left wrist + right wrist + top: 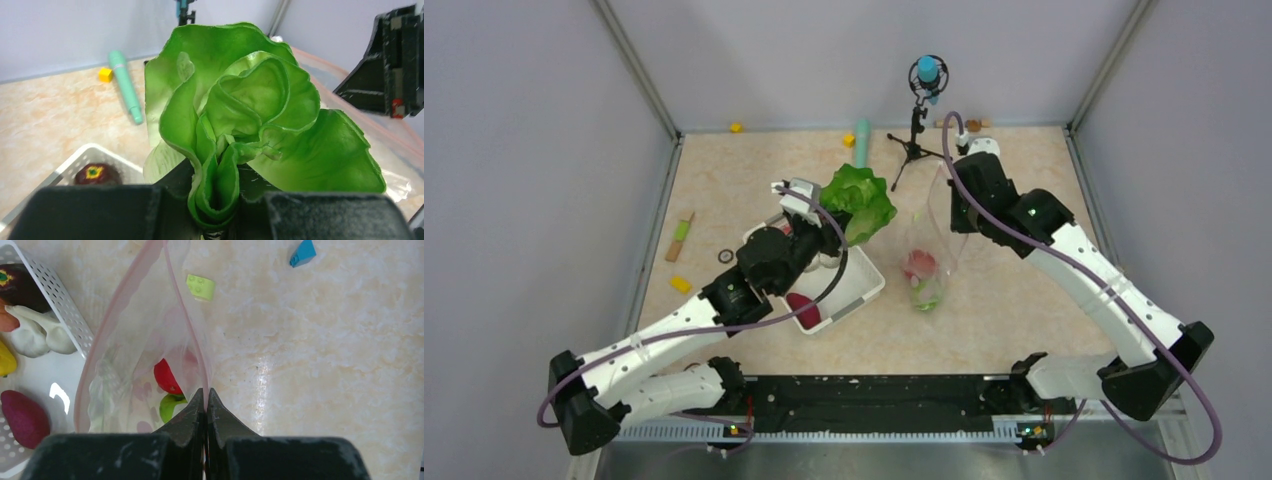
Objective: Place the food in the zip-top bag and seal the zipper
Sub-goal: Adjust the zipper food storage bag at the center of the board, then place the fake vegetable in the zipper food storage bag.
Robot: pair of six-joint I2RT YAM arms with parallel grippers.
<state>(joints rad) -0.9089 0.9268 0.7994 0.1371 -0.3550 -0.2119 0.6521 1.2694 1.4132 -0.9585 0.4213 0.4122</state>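
Left gripper point(215, 202) is clamped on the stem of the green leafy toy cabbage point(860, 200), centre of the overhead frame, between the white slotted basket point(865, 290) and the clear floppy zip-top bag point(930, 255). Right gripper point(206, 401) pinches the pinkish zipper strip point(186, 315) at one end, and the bag's mouth gapes. Red apple point(166, 377) and green apple point(169, 407) lie inside the bag, at lower centre of the right wrist view.
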